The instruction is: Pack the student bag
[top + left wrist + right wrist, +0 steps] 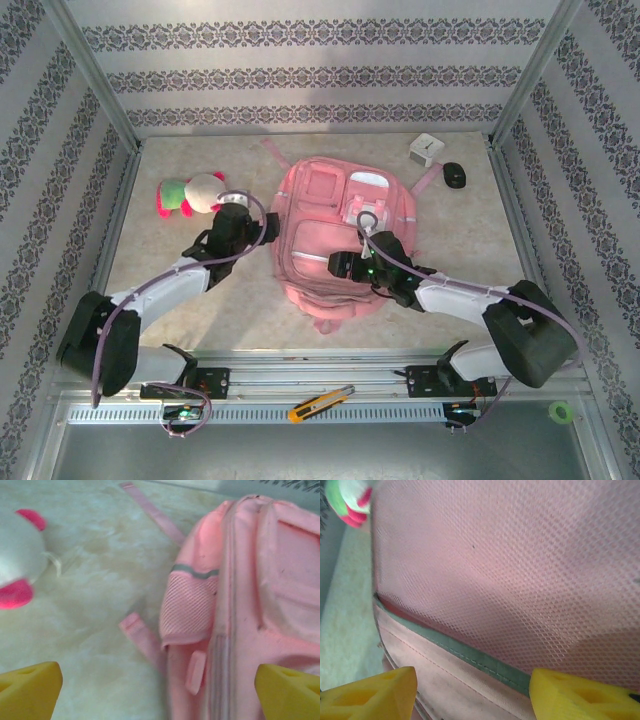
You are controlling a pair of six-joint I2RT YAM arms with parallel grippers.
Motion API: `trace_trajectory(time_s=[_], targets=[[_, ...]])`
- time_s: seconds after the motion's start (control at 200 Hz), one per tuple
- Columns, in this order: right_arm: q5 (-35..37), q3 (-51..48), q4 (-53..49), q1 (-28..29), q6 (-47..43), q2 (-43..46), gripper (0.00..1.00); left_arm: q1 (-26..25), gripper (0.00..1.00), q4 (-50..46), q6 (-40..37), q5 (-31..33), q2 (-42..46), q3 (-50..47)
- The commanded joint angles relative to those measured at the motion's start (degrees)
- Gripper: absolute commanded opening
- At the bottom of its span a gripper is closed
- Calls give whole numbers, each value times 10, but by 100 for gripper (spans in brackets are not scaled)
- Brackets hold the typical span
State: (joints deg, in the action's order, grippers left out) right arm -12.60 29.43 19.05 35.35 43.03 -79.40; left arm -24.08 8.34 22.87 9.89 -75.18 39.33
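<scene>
The left end effector (232, 206) stands spread wide, the right end effector (338, 265) parted less widely.

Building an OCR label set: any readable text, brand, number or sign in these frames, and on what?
Nothing legible in these frames.
white patch on the student bag: too small to tell whether it bears print.
white box: no marking can be made out.
utility knife: too small to read.
</scene>
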Motion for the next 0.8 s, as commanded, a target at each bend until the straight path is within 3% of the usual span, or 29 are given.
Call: trace_trajectory(time_s=[0.0, 0.115, 0.22, 0.485, 0.5, 0.52, 0.535, 0.685, 0.799], targets=[[31, -24, 23, -17, 2, -49, 69, 10, 99, 2, -15, 52, 36, -33], [24, -22, 14, -32, -11, -13, 69, 14, 100, -4, -24, 71, 67, -52], [16, -11, -53, -62, -52, 68, 70, 17, 99, -8, -49, 99, 98, -60], [-18, 52, -259, -265, -217, 281, 78, 25, 99, 71, -173, 194, 201, -125], [-19, 55, -266, -278, -225, 285, 80, 26, 99, 79, -180, 199, 207, -131], [-20, 58, -273, -295, -241, 290, 94, 26, 99, 89, -189, 206, 214, -138], [-21, 61, -276, -307, -251, 292, 98, 26, 99, 97, -197, 209, 221, -143], [-21, 63, -266, -401, -313, 271, 98, 29, 99, 205, -268, 240, 270, -212], [11, 34, -195, -431, -338, 236, 98, 34, 99, 324, -325, 239, 281, -271]])
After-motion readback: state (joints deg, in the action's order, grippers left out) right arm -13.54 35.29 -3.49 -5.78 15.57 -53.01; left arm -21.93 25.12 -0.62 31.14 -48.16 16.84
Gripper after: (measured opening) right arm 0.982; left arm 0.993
